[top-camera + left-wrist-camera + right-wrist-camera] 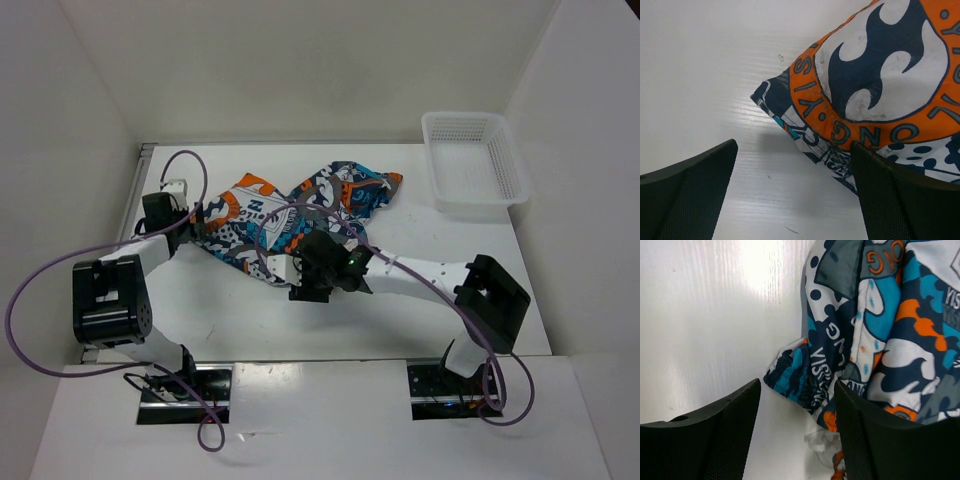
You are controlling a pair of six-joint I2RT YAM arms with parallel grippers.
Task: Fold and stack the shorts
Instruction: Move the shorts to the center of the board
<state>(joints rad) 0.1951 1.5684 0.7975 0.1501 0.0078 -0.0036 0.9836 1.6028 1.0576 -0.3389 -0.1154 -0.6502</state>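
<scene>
The shorts [300,210] lie crumpled across the back middle of the white table, printed in teal, orange, navy and white. My left gripper [200,222] is at their left end. In the left wrist view it [795,200] is open over bare table, and its right finger [905,200] overlaps the edge of an orange-badge corner of the shorts [875,85]. My right gripper [303,280] is at the near edge of the shorts. In the right wrist view it [797,435] is open, with a hem corner of the shorts [810,375] reaching between its fingers, unpinched.
A white mesh basket [515,170] stands at the back right corner of the table. White walls close in the table at the back and on both sides. Purple cables loop over both arms.
</scene>
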